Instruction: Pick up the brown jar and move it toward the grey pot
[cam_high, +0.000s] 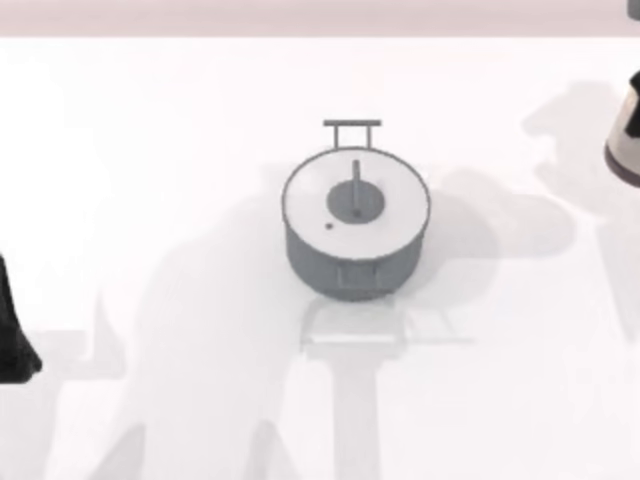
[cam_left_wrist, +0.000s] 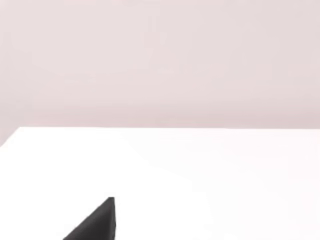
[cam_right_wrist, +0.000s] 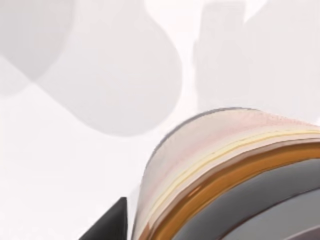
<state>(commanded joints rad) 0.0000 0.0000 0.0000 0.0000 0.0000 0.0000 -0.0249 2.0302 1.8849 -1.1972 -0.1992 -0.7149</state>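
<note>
The grey pot, with a pale lid and a dark knob disc, stands at the table's middle. The brown jar shows at the far right edge of the top view, partly cut off and well apart from the pot. In the right wrist view the jar fills the space close up, showing its white label and orange band. My right gripper is shut on it, one dark finger lying against the label and the other hidden behind the jar. The jar's shadow lies apart from it on the table.
My left arm is parked at the left edge of the table, its gripper open over bare white tabletop with one finger showing. The pot's loop handle sticks out toward the back.
</note>
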